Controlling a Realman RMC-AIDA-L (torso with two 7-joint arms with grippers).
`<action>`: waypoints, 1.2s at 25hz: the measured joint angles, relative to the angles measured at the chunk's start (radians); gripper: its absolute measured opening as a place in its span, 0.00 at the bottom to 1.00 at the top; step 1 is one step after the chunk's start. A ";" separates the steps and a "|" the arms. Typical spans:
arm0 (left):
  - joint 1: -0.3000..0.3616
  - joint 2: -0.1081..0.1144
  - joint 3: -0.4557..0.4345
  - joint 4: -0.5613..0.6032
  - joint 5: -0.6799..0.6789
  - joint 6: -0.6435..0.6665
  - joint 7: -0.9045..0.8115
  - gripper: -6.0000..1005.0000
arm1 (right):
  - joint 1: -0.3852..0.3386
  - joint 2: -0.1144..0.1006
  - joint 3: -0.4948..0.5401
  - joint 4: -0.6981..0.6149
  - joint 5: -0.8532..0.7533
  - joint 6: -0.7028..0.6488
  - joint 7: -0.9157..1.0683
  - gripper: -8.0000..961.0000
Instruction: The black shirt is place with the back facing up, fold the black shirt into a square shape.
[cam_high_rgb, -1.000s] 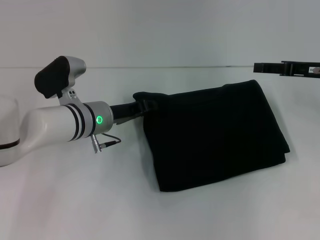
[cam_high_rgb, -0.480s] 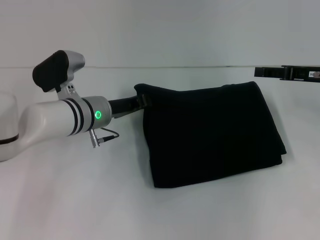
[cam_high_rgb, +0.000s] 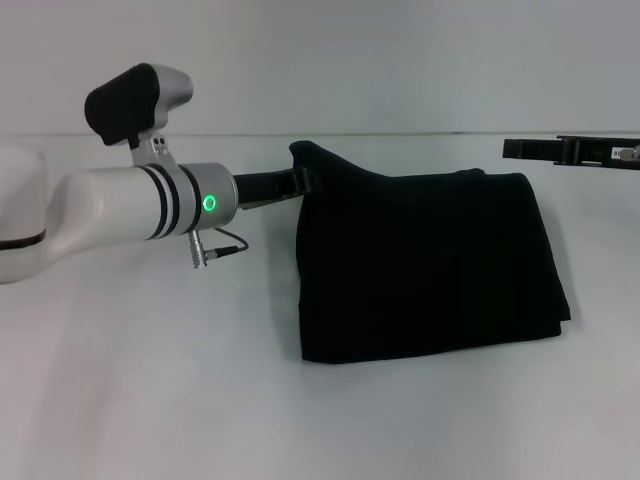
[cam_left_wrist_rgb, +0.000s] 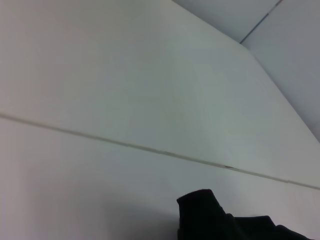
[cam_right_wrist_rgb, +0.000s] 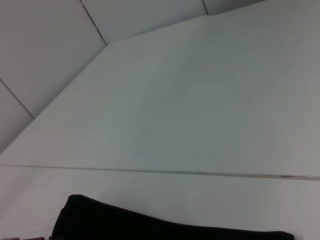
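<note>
change: far-left corner of black shirt (cam_high_rgb: 430, 265) lifted, left edge squared.
left end effector (cam_high_rgb: 305, 182): clamped on that corner, 10 o'clock.
right end effector (cam_high_rgb: 515, 149): 2 o'clock, finger state not visible.
shirt: folded, mid-bench (cam_high_rgb: 150, 390), near-square.

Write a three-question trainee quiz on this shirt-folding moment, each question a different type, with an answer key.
1. True or false: the black shirt lies fully spread out, sleeves showing.
2. Which gripper is at the shirt's far left corner? A) left gripper B) right gripper
3. Fill in: that corner is ___ off the table.

Key: 1 false, it is folded into a compact block; 2 A, while the right one hangs clear beyond the shirt's right side; 3 lifted.
</note>
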 joint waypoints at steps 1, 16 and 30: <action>-0.004 0.002 0.009 0.000 0.000 -0.002 0.000 0.06 | 0.000 0.000 0.000 0.000 0.000 0.000 0.000 0.74; 0.013 0.022 0.027 0.059 0.001 -0.009 0.001 0.13 | -0.002 0.005 -0.001 0.001 0.000 -0.006 -0.020 0.74; 0.097 0.012 0.124 0.276 -0.011 0.529 0.126 0.60 | -0.032 -0.018 0.045 -0.023 0.008 -0.166 -0.333 0.74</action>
